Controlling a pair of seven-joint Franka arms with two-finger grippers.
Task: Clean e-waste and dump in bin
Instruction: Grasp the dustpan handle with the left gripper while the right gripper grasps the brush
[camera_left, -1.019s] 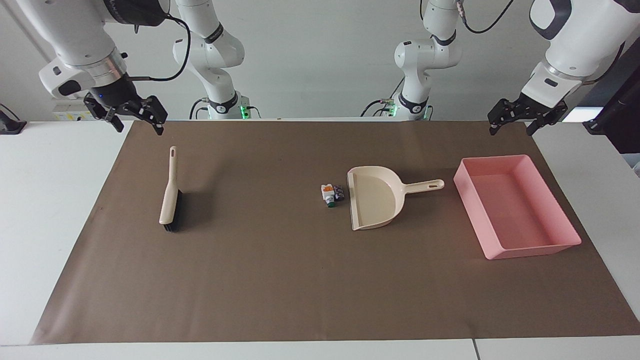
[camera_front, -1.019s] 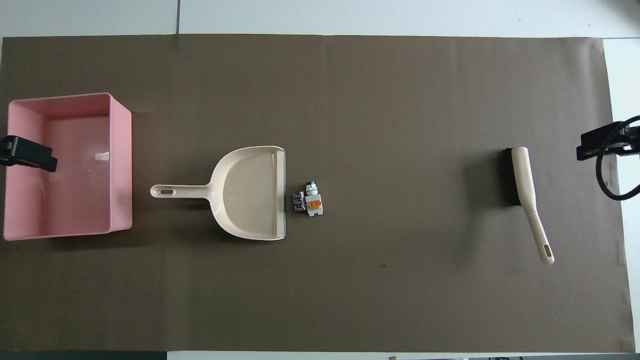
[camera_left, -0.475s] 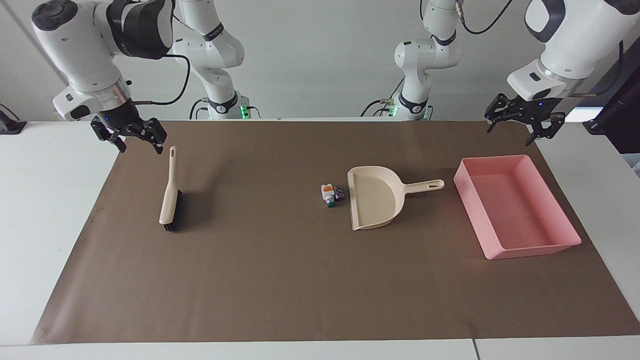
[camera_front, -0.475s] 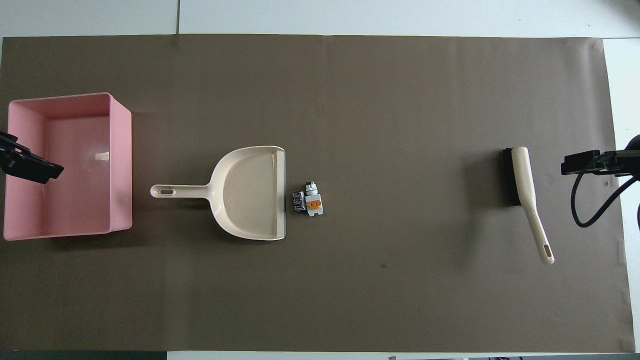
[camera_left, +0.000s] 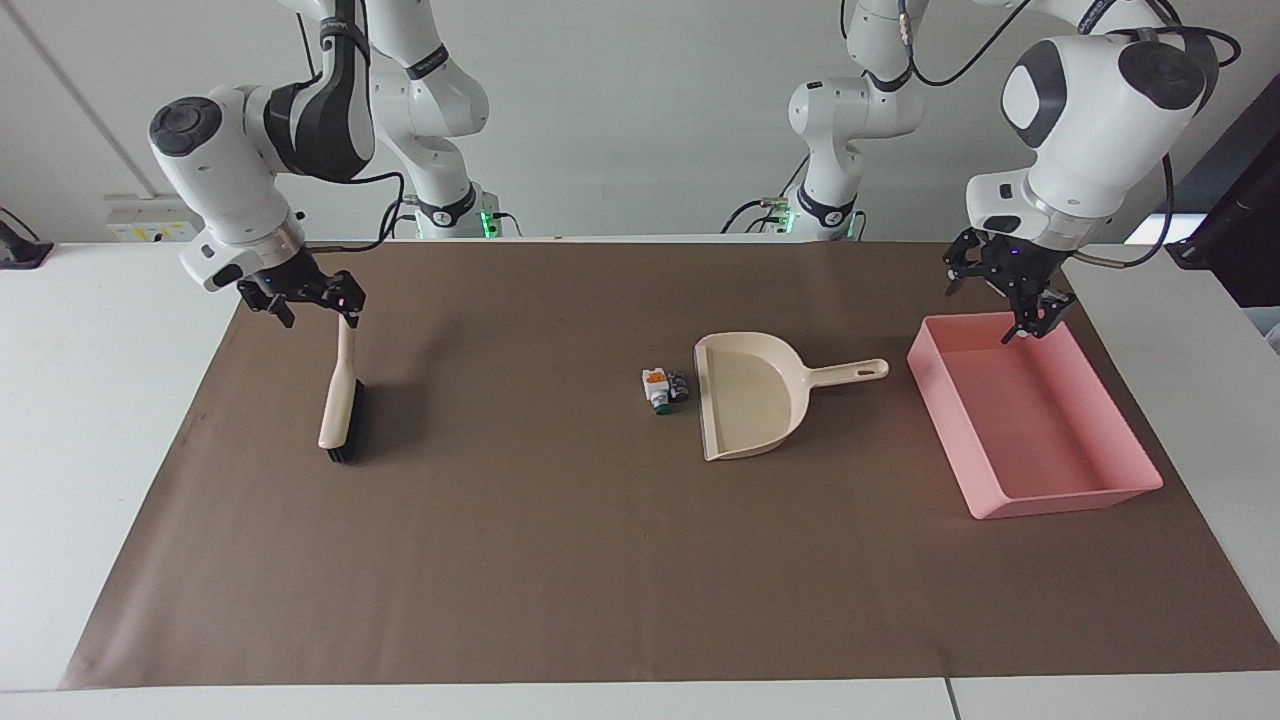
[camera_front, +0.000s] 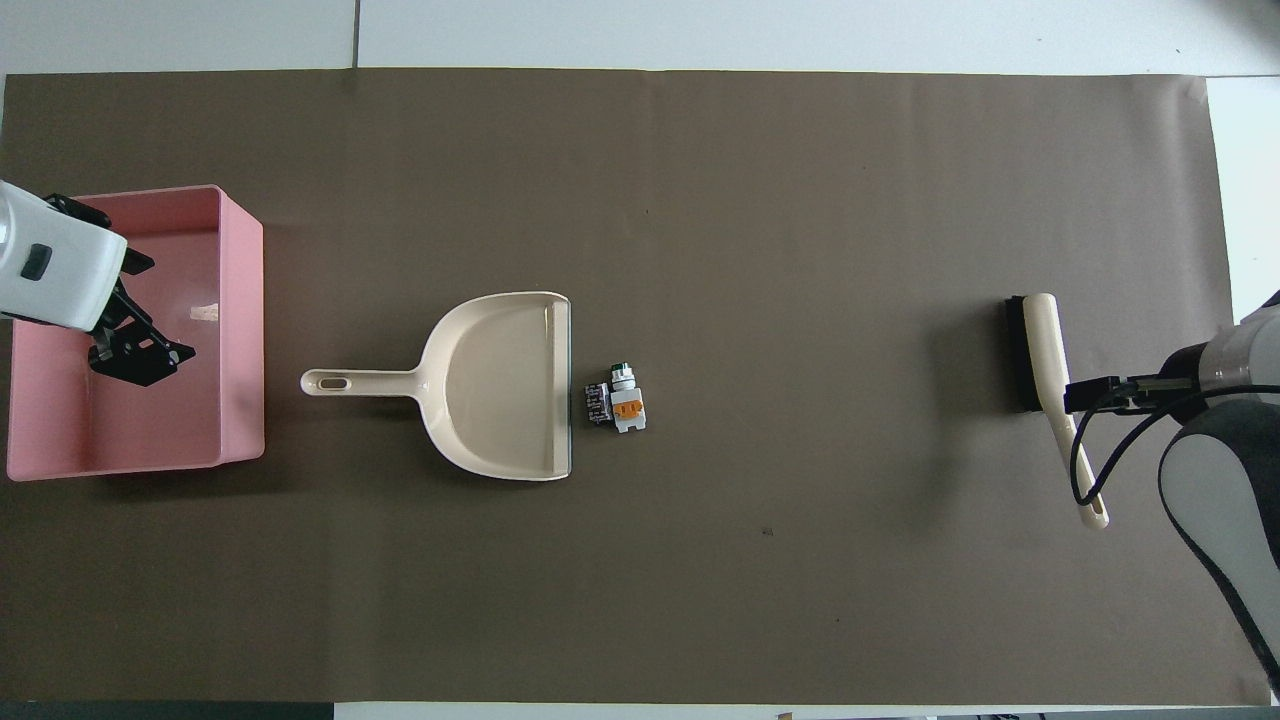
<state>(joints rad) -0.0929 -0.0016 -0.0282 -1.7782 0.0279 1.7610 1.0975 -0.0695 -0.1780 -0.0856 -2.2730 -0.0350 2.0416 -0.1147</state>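
The e-waste (camera_left: 664, 388) is a small cluster on the brown mat: a white bit with orange and green marks (camera_front: 628, 408) and a black chip (camera_front: 597, 404). It lies just off the open lip of the beige dustpan (camera_left: 748, 395). The pink bin (camera_left: 1030, 425) stands toward the left arm's end of the table. My left gripper (camera_left: 1000, 297) is open and empty, up over the middle of the bin. My right gripper (camera_left: 312, 303) is open and well above the middle of the brush (camera_left: 338, 400). It does not touch the brush.
The dustpan (camera_front: 500, 385) has its handle pointing toward the bin (camera_front: 230, 330). The brush (camera_front: 1045, 360) lies on the mat toward the right arm's end, bristles facing the e-waste. The brown mat (camera_left: 560, 560) covers most of the white table.
Both arms have come down and inward. The right gripper moved from beside the mat to above the middle of the brush. The left gripper moved in over the bin. Nothing on the mat moved.
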